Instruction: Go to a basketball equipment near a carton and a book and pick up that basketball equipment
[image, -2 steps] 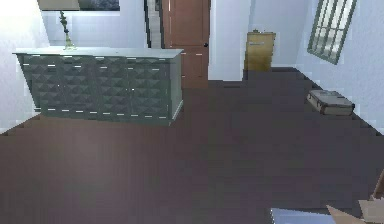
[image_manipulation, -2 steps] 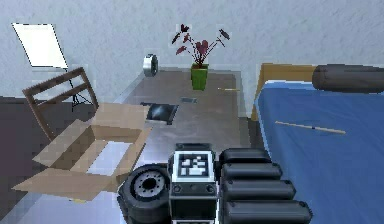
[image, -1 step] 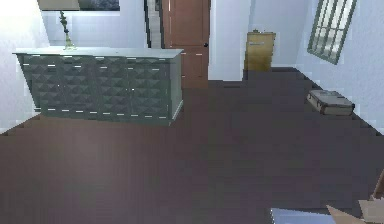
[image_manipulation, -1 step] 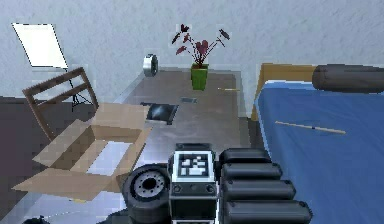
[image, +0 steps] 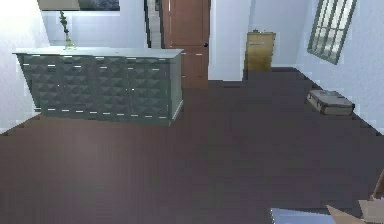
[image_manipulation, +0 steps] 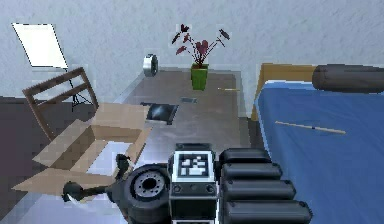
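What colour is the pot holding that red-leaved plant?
Green pot, clearest in the arm side view.

Forward view: a sideboard (image: 100, 85) stands at far left with a lamp (image: 67, 38) on its left end. A door (image: 185, 35) is behind it to the right, and a case (image: 330, 101) lies on the floor at right.

Arm side view: a carton (image_manipulation: 85, 150) sits near left with a chair (image_manipulation: 58, 92) behind it. To its right is a tabletop (image_manipulation: 215, 120) with a potted plant (image_manipulation: 200, 70) at its far edge. A bed (image_manipulation: 320, 140) is at right.
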